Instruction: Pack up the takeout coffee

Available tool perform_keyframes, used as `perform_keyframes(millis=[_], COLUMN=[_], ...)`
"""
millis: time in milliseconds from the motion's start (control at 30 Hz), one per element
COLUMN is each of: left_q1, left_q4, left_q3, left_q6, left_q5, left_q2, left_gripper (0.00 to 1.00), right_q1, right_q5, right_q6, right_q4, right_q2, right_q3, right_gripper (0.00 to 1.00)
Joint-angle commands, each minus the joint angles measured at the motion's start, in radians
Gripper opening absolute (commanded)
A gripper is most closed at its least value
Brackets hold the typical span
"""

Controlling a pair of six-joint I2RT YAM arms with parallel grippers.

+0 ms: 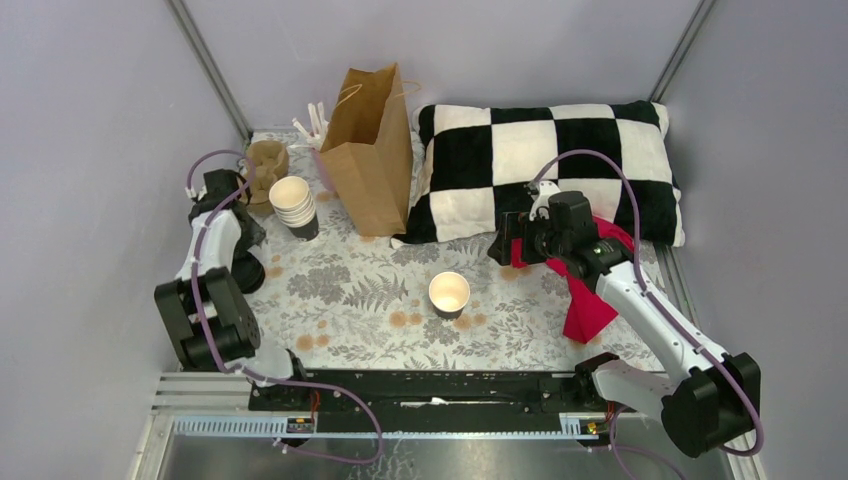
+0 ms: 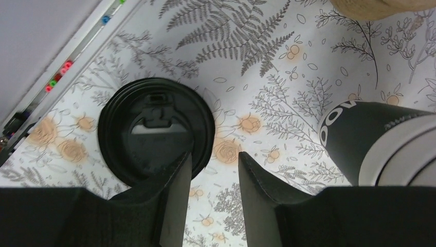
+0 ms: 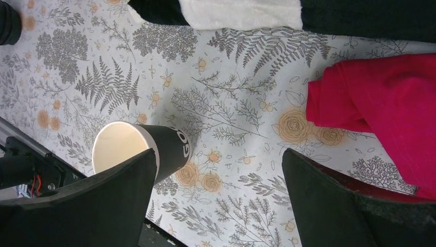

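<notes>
A small black paper cup (image 1: 449, 294), lidless and white inside, stands upright in the middle of the fern-printed desk (image 1: 350, 290). The right tool (image 3: 218, 154) hangs to its right, spread wide and empty. The left tool (image 2: 215, 157), parted narrowly, grips nothing above the edge of a round black plastic lid (image 2: 154, 128).

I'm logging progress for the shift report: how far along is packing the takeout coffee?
Early. Done: one lidless cup stands alone mid-table, apart from the stack. In hand: nothing gripped. The left pincer, open, hovers at the black lid, and the right pincer is open near the cup. Left: lid onto cup, then cup into the standing paper bag.
</notes>
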Motion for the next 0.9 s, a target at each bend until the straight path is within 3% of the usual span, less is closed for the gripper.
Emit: perform_keyframes(millis=[0, 133, 867], left_q1=[0.009, 0.031, 0.052], left_q4=[-0.006, 0.015, 0.023], left_q3=[0.078, 0.065, 0.049], left_q6=[0.031, 0.037, 0.043], left_q5=[0.045, 0.047, 0.070], left_q2=[0.081, 0.082, 0.124], left_gripper=[0.42, 0.34, 0.30], right_q1=[0.013, 0.016, 0.021], right_q5=[0.006, 0.006, -0.002], right_q6=[-0.008, -0.011, -0.008], right_q4=[0.001, 0.005, 0.019], right_q2=[0.018, 0.020, 0.016], right_q3=[0.041, 0.037, 0.024], right_gripper=[0.98, 0.98, 0.98])
